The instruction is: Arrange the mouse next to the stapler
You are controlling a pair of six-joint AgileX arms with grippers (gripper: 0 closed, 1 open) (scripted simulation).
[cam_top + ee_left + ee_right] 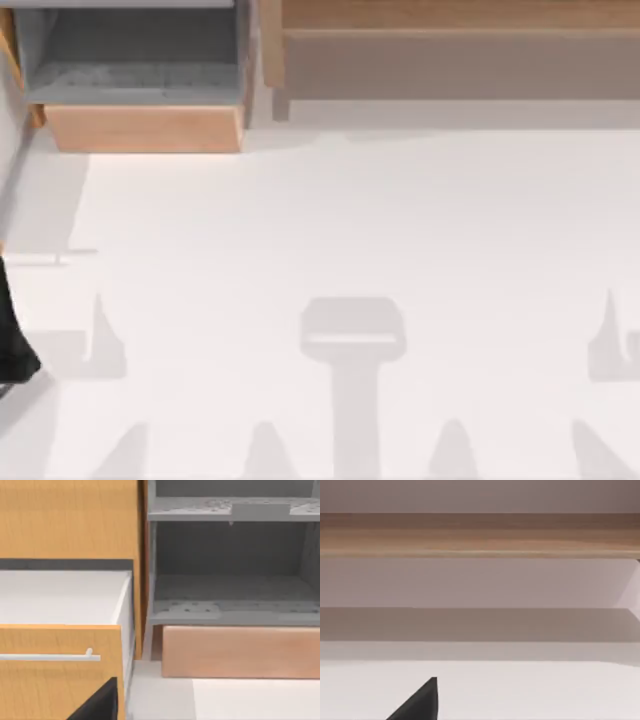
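Black wedge of left hand (97,705) nearest left wrist camera, beside wooden drawer front (55,670) with white bar handle (47,656); finger state cannot be told.

Right hand (417,702): dark wedge over white counter (350,220); state cannot be told.

Mouse, stapler: position unconfirmed.

Risk: blind approach; left hand strikes drawer.

Top view adds dark arm part (12,340) at left edge; left wrist view adds grey open shelf (230,595).

Office – white desk (350,220), wooden drawer (55,670), shelves (230,610)

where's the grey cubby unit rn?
Grey cubby unit sits in the top view's upper-left corner, the long wooden shelf on its right; left wrist view faces it.
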